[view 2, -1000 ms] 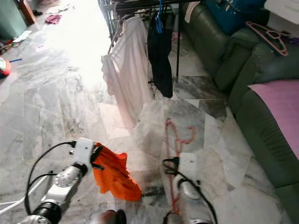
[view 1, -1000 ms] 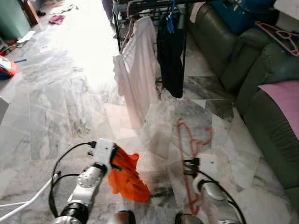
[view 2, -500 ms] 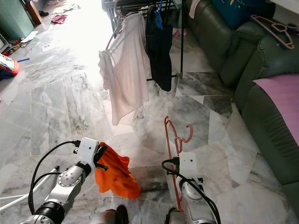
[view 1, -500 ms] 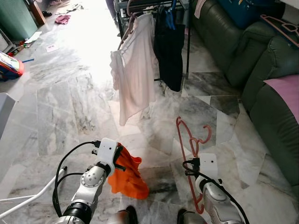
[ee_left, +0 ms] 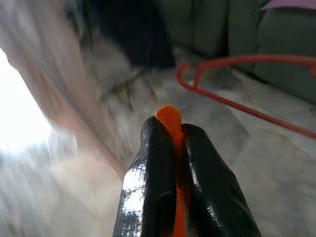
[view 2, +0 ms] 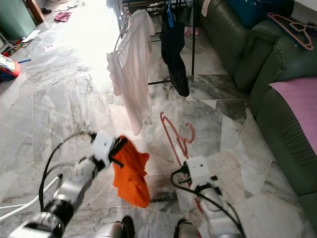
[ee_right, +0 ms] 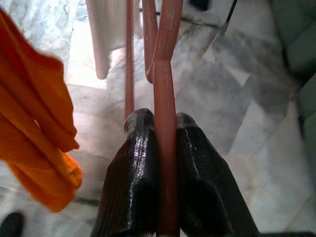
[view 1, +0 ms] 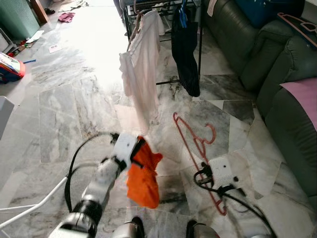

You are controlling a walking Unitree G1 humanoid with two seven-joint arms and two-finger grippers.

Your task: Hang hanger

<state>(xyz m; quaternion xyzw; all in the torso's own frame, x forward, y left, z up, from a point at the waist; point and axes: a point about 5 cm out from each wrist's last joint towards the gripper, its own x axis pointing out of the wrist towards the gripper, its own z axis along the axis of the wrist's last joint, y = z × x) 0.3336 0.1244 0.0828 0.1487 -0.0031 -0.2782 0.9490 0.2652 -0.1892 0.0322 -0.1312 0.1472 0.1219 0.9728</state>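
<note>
I have both arms raised in front of me over the marble floor [view 1: 69,114]. My left gripper [ee_left: 170,136] has its two black fingers pressed together on a fold of the orange cloth [view 1: 142,173]; the rest of the cloth hangs loose below the wrist, clear of the floor. My right gripper [ee_right: 160,128] is pinching the red hanger [view 1: 195,144] along one of its straight bars. The bar runs between the fingers and away from me, tilted, with its hook at the far end curling toward the sofa side. The cloth and the hanger sit side by side and apart, the cloth on my left.

Beyond the hanger stands the clothes rack [view 2: 190,39], its black upright coming down to the floor near the sofa's corner. A white shirt [view 1: 141,74] hangs from it on the left and a black garment [view 1: 187,59] just beside it on the right, under a blue hanger [view 1: 183,15]. The green sofa [view 1: 277,64] runs along my right, a pink cloth [view 1: 302,99] lying on its near seat and a pink hanger [view 2: 292,27] resting on its far arm. At the far left edge of the floor lies a red and blue toy [view 1: 9,67].
</note>
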